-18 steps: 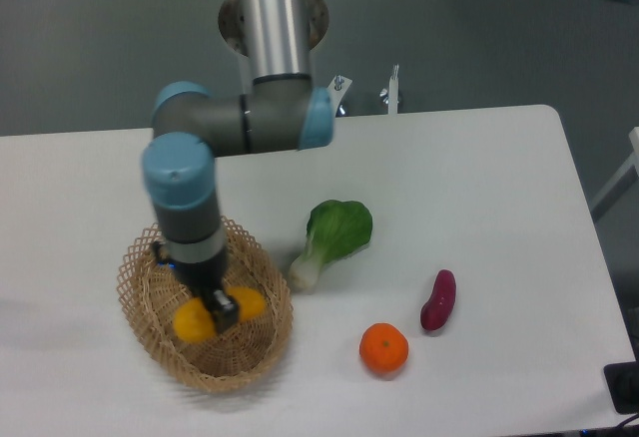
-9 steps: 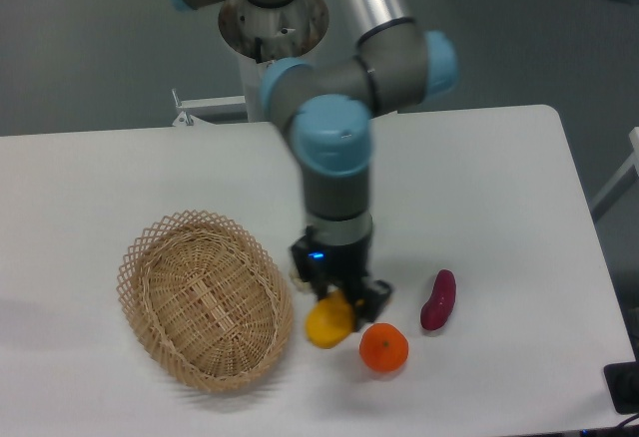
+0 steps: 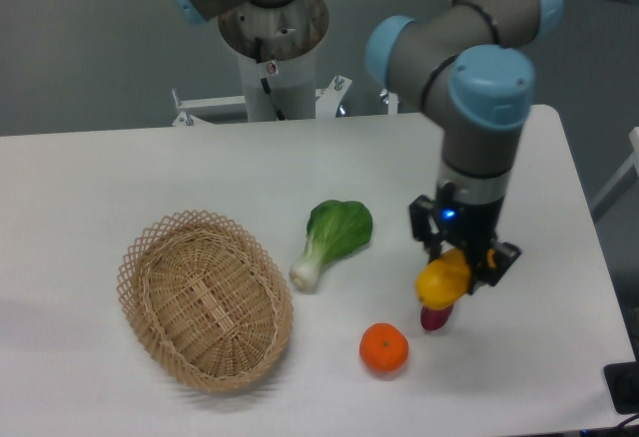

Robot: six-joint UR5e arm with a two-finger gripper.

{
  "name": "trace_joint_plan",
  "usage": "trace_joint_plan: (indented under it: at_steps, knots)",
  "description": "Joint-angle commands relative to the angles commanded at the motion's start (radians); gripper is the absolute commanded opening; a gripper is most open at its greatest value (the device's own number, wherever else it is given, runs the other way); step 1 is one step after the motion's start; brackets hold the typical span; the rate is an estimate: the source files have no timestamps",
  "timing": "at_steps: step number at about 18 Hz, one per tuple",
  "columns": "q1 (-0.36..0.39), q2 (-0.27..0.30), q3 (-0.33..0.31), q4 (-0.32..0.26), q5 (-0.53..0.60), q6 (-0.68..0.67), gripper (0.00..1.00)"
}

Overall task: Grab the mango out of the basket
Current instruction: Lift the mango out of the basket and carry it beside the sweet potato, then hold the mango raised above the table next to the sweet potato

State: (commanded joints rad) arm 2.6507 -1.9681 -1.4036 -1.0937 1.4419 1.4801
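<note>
Pinched the smooth yellow-orange mango [image 3: 443, 280] in the black two-finger hand [image 3: 457, 269], above a dark purple sweet potato [image 3: 433, 317], well apart from the woven tan wicker basket [image 3: 150, 257].

Mango [image 3: 443, 279] skin smooth, waxy yellow – slight sheen. Basket [image 3: 205, 297] at 9 o'clock: rough woven tan wicker, matt, open lattice rim. Gripper [image 3: 462, 267] looks black matt plastic. Arm [image 3: 479, 148]: grey satin metal tubes, glossy light-blue plastic joint caps. Table [image 3: 120, 178] – smooth matt white. Orange [image 3: 384, 348] looks finely dimpled.
</note>
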Motion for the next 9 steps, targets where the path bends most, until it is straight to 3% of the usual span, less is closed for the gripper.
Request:
trace_joint_plan:
  at_steps: [9]
  knots:
    - [0.026, -0.006, 0.005, 0.0, 0.005, 0.045, 0.53]
